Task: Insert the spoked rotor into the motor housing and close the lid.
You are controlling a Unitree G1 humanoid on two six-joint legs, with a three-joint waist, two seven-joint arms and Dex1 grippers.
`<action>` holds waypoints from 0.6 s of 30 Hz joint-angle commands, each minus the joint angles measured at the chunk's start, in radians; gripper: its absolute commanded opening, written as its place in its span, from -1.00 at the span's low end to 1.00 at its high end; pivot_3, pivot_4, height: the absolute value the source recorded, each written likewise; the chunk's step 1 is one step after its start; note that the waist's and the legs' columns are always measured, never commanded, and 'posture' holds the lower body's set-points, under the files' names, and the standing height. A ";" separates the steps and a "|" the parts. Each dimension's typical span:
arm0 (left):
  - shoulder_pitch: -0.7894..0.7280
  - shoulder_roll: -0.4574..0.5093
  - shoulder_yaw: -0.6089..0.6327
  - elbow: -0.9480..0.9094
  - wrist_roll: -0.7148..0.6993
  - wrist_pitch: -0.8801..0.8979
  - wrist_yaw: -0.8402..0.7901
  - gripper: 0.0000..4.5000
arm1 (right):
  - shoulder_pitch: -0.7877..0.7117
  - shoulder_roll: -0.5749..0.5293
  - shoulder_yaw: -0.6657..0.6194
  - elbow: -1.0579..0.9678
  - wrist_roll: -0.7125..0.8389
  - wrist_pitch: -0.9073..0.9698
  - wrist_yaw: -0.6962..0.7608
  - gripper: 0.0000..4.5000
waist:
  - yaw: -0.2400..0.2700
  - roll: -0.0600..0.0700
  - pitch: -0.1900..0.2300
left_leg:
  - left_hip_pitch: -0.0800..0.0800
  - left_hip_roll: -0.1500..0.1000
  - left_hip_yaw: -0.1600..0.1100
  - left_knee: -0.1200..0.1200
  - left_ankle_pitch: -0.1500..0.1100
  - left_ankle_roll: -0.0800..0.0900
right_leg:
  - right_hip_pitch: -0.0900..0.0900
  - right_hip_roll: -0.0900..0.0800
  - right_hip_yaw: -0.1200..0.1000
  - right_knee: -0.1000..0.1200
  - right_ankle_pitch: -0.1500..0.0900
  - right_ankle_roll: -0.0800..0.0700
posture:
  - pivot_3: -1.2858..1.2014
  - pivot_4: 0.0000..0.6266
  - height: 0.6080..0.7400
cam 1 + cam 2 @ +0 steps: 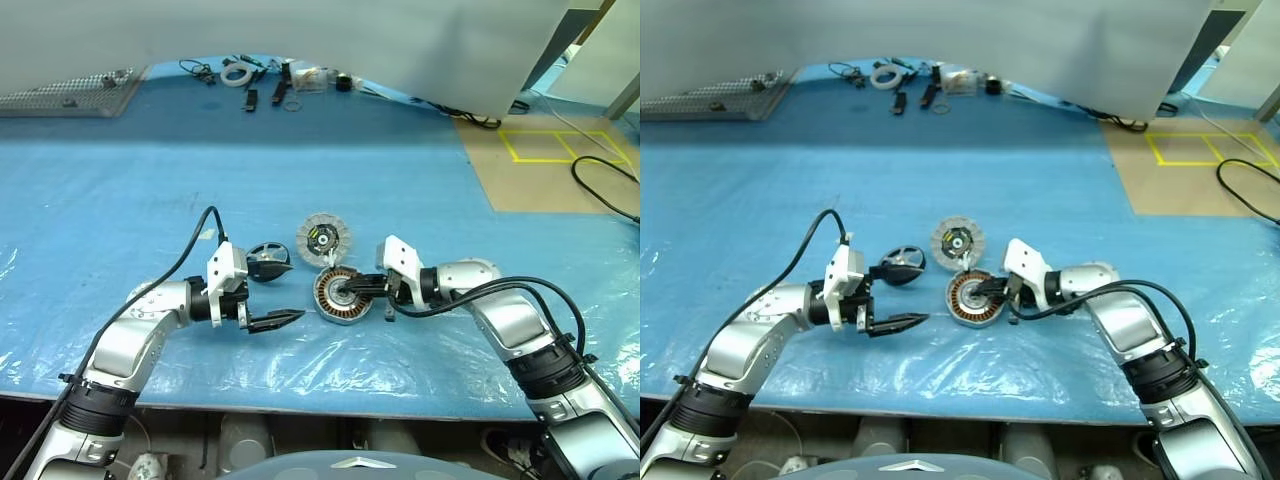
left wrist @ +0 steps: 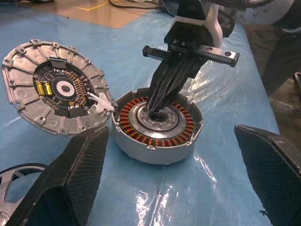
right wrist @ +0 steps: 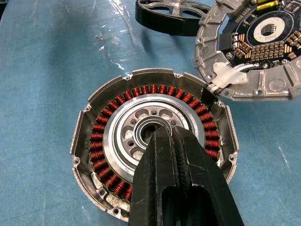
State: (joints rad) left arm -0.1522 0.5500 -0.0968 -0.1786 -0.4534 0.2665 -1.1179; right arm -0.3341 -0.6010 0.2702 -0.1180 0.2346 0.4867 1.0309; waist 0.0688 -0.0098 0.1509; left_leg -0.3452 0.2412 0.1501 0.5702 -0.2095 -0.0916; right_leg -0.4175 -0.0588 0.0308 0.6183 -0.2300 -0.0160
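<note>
On the blue plastic-covered table (image 1: 120, 200) the round silver motor housing (image 1: 340, 296), with its ring of copper-brown windings, lies open side up. The right gripper (image 3: 167, 134) has its two black fingers pressed together, empty, with their tips planted in the bore of the housing's silver hub, reaching in from the robot's right and angled downward. It looks like a pin holding the cup steady.

The small spoked rotor (image 1: 269, 262), black-rimmed with shiny silver spokes, lies on the table to the housing's left, close but apart from it. The left gripper (image 1: 272, 296) hovers with its fingers spread wide and nothing between them; the upper finger sits right at the rotor, the lower one just in front of it, both pointing across toward the housing. So the left arm is plainly the nearer one to the rotor, and the rotor would have to travel rightward to reach the cup.

The flat silver-white lid (image 1: 323, 238) leans against the housing's far edge, its segmented face and dark centre showing.

My guess: while the right fingertips occupy the hub bore, the rotor cannot seat.
</note>
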 commanded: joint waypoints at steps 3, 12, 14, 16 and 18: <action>-0.002 0.002 0.008 -0.022 -0.008 -0.011 0.000 1.00 | -0.037 0.024 -0.113 -0.115 0.174 0.142 0.007 -0.98 | -0.003 0.001 0.001 | -0.003 0.000 0.000 0.000 0.000 0.000 | -0.004 0.001 0.000 0.000 0.000 0.000 | 0.03 -0.52 1.00; 0.009 0.011 0.022 -0.027 -0.013 -0.011 -0.001 1.00 | -0.047 -0.073 -0.244 -0.269 0.267 0.250 -0.034 -0.98 | 0.003 0.001 0.001 | -0.004 0.000 0.000 -0.001 0.000 0.000 | -0.006 0.001 0.000 0.000 0.000 0.000 | 0.03 -0.52 1.00; 0.012 0.020 0.038 -0.026 -0.012 -0.014 0.005 1.00 | -0.014 -0.100 -0.269 -0.275 0.251 0.247 -0.060 -0.98 | 0.003 0.001 0.001 | -0.004 0.000 0.000 -0.001 0.000 0.000 | -0.006 0.001 0.000 0.000 0.000 0.001 | 0.03 -0.52 1.00; 0.016 0.030 0.065 -0.022 -0.015 -0.013 0.014 1.00 | 0.023 -0.106 -0.307 -0.276 0.255 0.258 -0.098 -0.98 | 0.002 0.001 0.002 | -0.004 0.000 0.000 -0.002 0.000 0.000 | -0.006 0.001 0.000 0.000 0.001 0.002 | 0.03 -0.52 1.00; 0.024 0.043 0.100 -0.024 -0.027 0.007 0.037 1.00 | 0.075 -0.111 -0.341 -0.290 0.256 0.263 -0.131 -0.98 | 0.002 0.001 0.002 | -0.004 0.000 0.000 -0.002 0.000 0.000 | -0.006 0.001 0.000 0.000 0.001 0.002 | 0.03 -0.52 1.00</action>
State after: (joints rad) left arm -0.1363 0.5765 -0.0462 -0.1781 -0.4588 0.2707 -1.0997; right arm -0.2823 -0.7033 -0.0230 -0.3692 0.4748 0.7454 0.9281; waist 0.0709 -0.0086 0.1525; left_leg -0.3492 0.2412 0.1499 0.5680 -0.2094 -0.0918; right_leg -0.4239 -0.0577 0.0308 0.6181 -0.2291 -0.0145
